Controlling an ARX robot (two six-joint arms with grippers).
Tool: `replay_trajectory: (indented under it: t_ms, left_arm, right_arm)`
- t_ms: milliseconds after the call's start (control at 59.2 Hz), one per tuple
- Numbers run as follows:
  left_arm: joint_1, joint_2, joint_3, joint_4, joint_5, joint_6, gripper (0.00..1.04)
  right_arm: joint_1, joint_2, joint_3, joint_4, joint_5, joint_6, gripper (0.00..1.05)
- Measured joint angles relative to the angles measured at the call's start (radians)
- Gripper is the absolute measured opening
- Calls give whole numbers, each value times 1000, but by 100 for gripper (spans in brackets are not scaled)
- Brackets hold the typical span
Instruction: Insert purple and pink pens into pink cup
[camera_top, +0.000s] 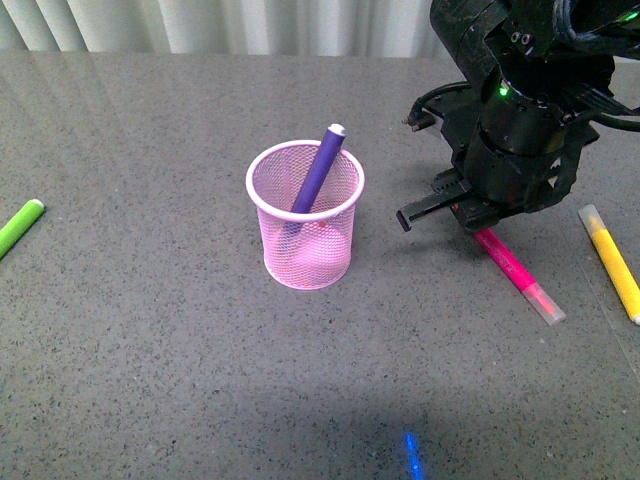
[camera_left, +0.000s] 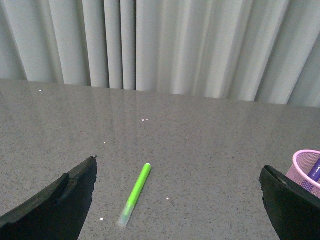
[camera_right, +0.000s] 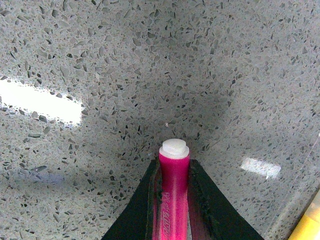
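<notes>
Right gripper (camera_right: 174, 164): the two fingers (camera_right: 135, 212) press against opposite sides of the pink pen (camera_right: 174, 192), pinching the barrel just behind its white end. That end projects past the fingertips. In the front view, the rest of the pen runs out from under the fingers along the surface (camera_top: 150, 350), with the clear cap at the end away from the grip. Whether the gripped end is clear of the surface cannot be determined.

The yellow marker (camera_top: 612, 262) lies near the fingers, apart from the pink pen. On the opposite side, well apart from the fingers, the pink cup (camera_top: 320, 250) stands upright. The purple pen (camera_top: 318, 170) is inside it, leaning on the rim, white end above the rim.

Left gripper (camera_left: 178, 166): its fingers are spread wide and hold nothing. The green marker (camera_left: 135, 194) lies flat on the surface ahead of them, between the two and touching neither. The pink cup shows just beyond one finger.
</notes>
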Motion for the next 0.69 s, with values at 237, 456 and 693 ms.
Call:
replay_trajectory:
  t_ms: [237, 456, 693]
  left_arm:
    - [0, 0, 0, 0, 0, 0, 97]
    - [0, 0, 0, 0, 0, 0, 97]
    - [0, 0, 0, 0, 0, 0, 97]
  right_arm:
    - [11, -82, 13, 122, -103, 8, 8]
    - [77, -461, -26, 373, -159, 76, 8]
    - [158, -570, -203, 631, -39, 261, 8]
